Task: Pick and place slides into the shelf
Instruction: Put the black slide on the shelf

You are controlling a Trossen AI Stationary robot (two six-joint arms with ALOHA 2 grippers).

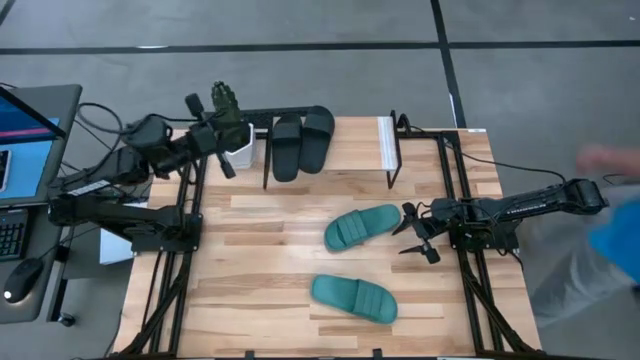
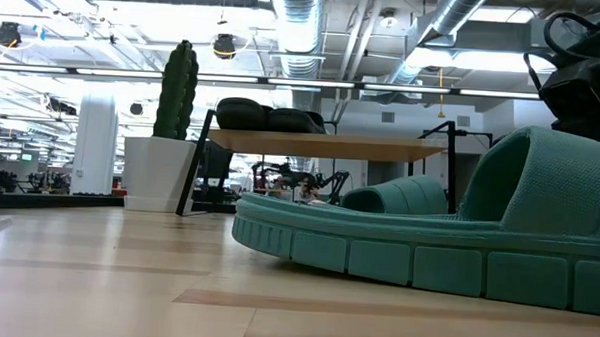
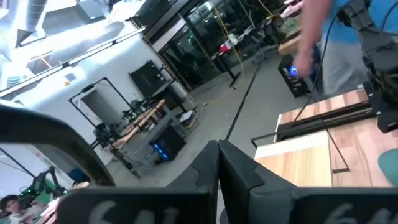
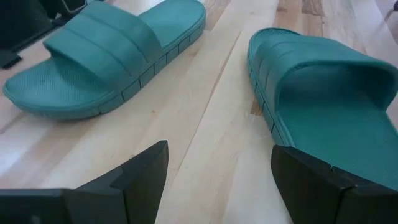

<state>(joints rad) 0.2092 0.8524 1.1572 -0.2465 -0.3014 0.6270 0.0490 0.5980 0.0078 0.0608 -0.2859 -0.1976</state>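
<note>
Across our bench (image 1: 260, 215), spread right fingers (image 4: 221, 180) face the nearer teal slide (image 1: 362, 226) at center, its length running toward them; our left fingers (image 3: 217, 180) press together.

1. Table (image 1: 260, 290): light plank wood top, black metal frame along its sides.
2. Floor (image 1: 300, 22) around the table: grey concrete with dark seam lines.
3. Laptop (image 1: 25, 125) on a side desk just left of the table, screen lit; a mouse (image 1: 20, 280) sits nearer, same side.
4. Person in a blue top (image 1: 612, 225) stands right of the table, partly cut off.
5. Tall cactus (image 2: 177, 89) in a white planter (image 2: 158, 174) at the table's far left corner.
6. Ceiling beyond the table: exposed silver ducts (image 2: 305, 34), pipes, bright strip lights.
7. Glass partition walls (image 3: 186, 50) and workbenches far behind the table.
</note>
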